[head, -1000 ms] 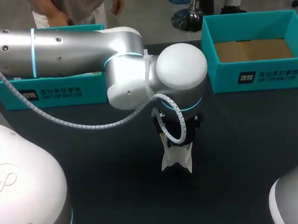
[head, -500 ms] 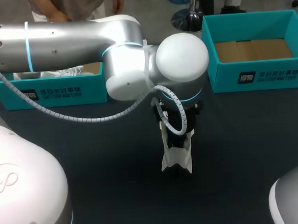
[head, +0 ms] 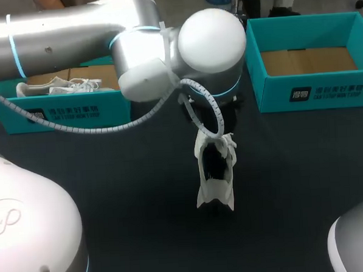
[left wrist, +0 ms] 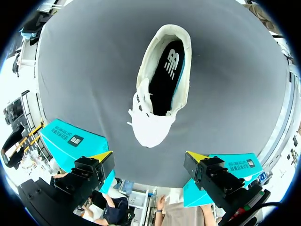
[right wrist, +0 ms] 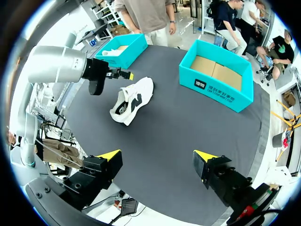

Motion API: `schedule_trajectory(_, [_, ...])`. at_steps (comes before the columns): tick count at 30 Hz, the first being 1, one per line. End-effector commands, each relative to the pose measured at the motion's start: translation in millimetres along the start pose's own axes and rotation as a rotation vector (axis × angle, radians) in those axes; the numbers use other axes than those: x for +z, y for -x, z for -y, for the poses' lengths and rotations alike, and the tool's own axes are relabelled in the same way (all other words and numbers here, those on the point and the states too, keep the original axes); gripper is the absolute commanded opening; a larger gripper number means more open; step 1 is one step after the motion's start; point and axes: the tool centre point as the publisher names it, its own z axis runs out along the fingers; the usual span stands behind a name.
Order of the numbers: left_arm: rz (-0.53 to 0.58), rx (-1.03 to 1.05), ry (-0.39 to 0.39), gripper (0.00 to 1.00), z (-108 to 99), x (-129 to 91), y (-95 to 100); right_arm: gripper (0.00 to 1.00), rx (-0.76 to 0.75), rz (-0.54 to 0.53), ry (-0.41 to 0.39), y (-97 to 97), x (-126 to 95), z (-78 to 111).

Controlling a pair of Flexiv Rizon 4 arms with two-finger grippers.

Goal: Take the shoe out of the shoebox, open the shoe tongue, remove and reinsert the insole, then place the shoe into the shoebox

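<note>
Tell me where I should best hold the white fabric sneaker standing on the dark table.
Probably the heel collar of the white fabric sneaker, from above: it stands sole-down with the mouth open upward, so one jaw fits inside, one outside.

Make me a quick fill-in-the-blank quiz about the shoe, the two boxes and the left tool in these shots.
1. The white shoe rests on the dark ___.
2. The left tool above it is ___, touching nothing.
3. The right shoebox is ___, while the left shoebox holds a second shoe.
Missing words: table; open; empty.
</note>
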Motion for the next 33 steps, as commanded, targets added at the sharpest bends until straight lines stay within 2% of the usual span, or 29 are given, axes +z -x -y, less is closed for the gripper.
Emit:
schedule_trajectory(1, [0.014, -0.002, -0.040, 1.00, -12, -9, -5.5, 1.00, 0.001, -0.002, -0.006, 1.3, 0, -2.7])
schedule_trajectory(2, [0.011, -0.002, -0.036, 1.00, -13, -9, -5.2, 1.00, 0.001, -0.002, -0.006, 1.3, 0, -2.7])
schedule_trajectory(3, [0.014, 0.001, -0.052, 0.80, -13, -9, -4.9, 1.00, 0.001, -0.002, -0.006, 1.3, 0, -2.7])
schedule_trajectory(4, [0.020, -0.007, -0.073, 0.28, -15, -9, -4.6, 1.00, 0.001, -0.002, -0.006, 1.3, 0, -2.7])
schedule_trajectory(5, [0.018, -0.007, -0.095, 0.00, -16, -10, -4.5, 1.00, 0.001, -0.002, -0.006, 1.3, 0, -2.7])
schedule_trajectory(7, [0.038, 0.012, -0.149, 0.00, -18, -9, -4.8, 1.00, 0.001, -0.002, -0.006, 1.3, 0, -2.7])
schedule_trajectory(10, [0.031, 0.034, -0.177, 0.00, -22, -8, -5.5, 1.00, 0.001, -0.002, -0.006, 1.3, 0, -2.7])
schedule_trajectory(17, [0.024, 0.049, -0.188, 0.00, -25, -7, -5.8, 1.00, 0.001, -0.002, -0.006, 1.3, 0, -2.7])
schedule_trajectory(23, [0.016, 0.057, -0.199, 0.00, -14, 5, -4.0, 1.00, 0.001, -0.002, -0.006, 1.3, 0, -2.7])
schedule_trajectory(33, [-0.011, 0.067, -0.246, 0.00, 17, 33, -7.2, 1.00, 0.001, -0.002, -0.006, 1.3, 0, -2.7])
